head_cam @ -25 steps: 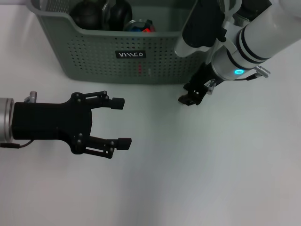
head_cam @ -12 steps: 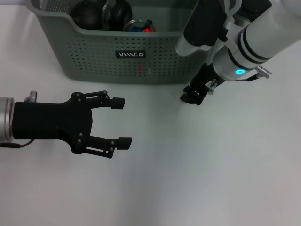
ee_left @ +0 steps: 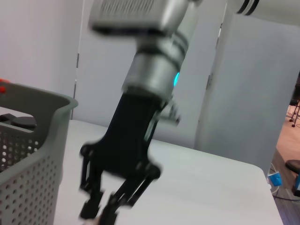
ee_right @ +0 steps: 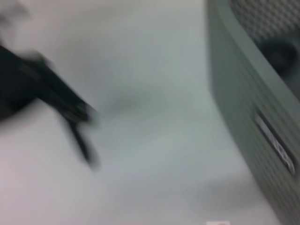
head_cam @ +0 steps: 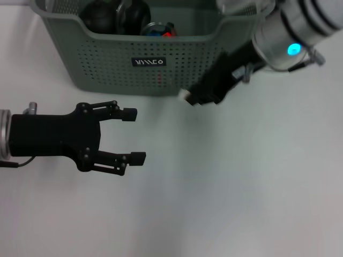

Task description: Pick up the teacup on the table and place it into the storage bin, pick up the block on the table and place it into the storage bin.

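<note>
Nearest us we saw the left gripper (head_cam: 134, 135) hovering over the bare white table (head_cam: 225, 193), its two fingers spread wide with nothing between them. Farther off, the right gripper (head_cam: 201, 95) hung just in front of the storage bin (head_cam: 107, 64), near its right end; its fingers appeared drawn together, with a small white bit at the tip that we could not identify. We counted one bin, set along the far edge, holding dark rounded items and something with red and blue, too hidden for us to name.
</note>
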